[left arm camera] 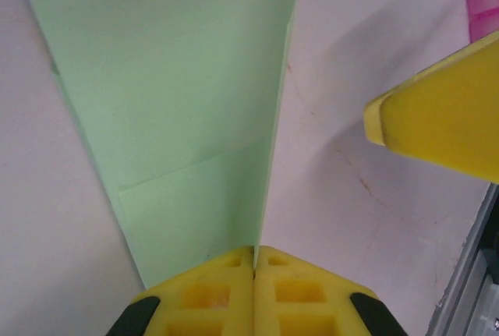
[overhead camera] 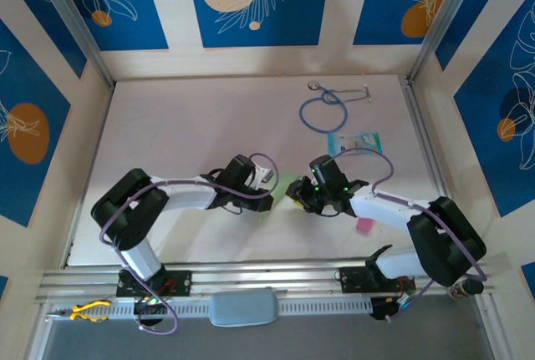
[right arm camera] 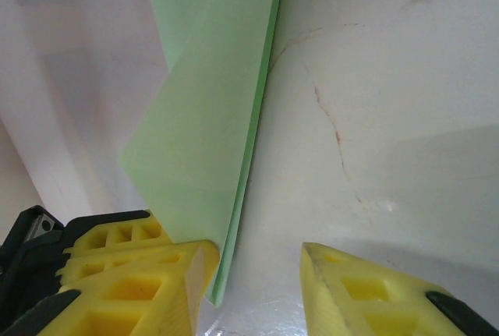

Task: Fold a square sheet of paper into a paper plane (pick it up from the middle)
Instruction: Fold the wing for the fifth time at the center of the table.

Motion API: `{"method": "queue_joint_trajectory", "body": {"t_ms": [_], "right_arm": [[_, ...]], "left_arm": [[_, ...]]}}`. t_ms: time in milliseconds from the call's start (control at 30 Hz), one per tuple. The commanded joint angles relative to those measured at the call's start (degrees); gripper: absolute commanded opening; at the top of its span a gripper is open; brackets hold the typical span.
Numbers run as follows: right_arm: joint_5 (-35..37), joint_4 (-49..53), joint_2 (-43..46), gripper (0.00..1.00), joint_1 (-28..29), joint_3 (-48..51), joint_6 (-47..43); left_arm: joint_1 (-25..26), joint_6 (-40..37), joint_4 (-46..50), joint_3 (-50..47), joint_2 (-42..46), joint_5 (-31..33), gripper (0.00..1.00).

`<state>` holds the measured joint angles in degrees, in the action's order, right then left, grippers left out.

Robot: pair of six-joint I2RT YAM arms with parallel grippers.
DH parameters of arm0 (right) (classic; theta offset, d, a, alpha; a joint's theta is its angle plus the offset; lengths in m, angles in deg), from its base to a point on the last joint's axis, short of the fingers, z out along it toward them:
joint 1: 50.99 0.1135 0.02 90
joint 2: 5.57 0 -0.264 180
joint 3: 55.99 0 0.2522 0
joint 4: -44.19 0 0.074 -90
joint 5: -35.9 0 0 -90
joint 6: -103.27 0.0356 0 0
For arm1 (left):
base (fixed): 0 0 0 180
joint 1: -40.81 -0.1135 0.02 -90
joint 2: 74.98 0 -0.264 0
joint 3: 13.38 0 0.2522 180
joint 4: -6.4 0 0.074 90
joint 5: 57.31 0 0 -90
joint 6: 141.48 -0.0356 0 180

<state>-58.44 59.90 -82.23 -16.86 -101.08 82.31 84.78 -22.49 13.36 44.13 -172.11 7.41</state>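
Near edge, top view: yellow-handled pliers [overhead camera: 86,311] on the rail at left; grey-blue pad [overhead camera: 242,306] between the two arm bases; both arms bend inward and meet over the white table [overhead camera: 192,126], nearer than its centre.

Left gripper [left arm camera: 254,266]: fingers pressed fully together, no gap; the paper sheet [left arm camera: 179,94] runs straight into the seam between them, pinched at its near end along the folded edge. The sheet is light green and folded, layers stacked, with a faint crease line across its lower part; it widens away from the fingers; flat on the table or lifted, cannot tell.

Right gripper [right arm camera: 257,256]: fingers partly apart with a clear gap; the sheet's folded edge comes down between them, close against the finger on the left of that view, touching or not I cannot tell; well clear of the other finger; not clamped. In the left wrist view one right-gripper finger [left arm camera: 437,118] hangs to the right of the sheet, apart from it.

Pink strip [overhead camera: 364,225] lies flat just beside the right forearm, apart from the sheet.

Farther back, right of centre: teal-and-white card [overhead camera: 355,141]; blue stethoscope [overhead camera: 323,112] just beyond it, tubing looped, earpieces toward the far wall.
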Motion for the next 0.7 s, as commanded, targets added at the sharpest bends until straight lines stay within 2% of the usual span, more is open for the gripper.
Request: {"method": "queue_joint_trajectory", "body": {"t_ms": [0, 233, 667], "right_arm": [[-1.76, -1.34, -1.13, 0.37, 0.05, -0.51, -0.66], [-1.99, -2.04, -3.96, 0.35, 0.23, -1.42, -0.49], [-2.85, -4.78, -8.16, 0.31, 0.52, -2.86, -0.76]], "left_arm": [[-0.55, 4.43, -4.9, -2.74, -0.17, -0.07, 0.05], [-0.54, 7.77, -9.63, -6.05, -0.28, 1.11, 0.05], [-3.11, 13.9, -18.41, -8.14, -0.86, -4.37, 0.05]]}}
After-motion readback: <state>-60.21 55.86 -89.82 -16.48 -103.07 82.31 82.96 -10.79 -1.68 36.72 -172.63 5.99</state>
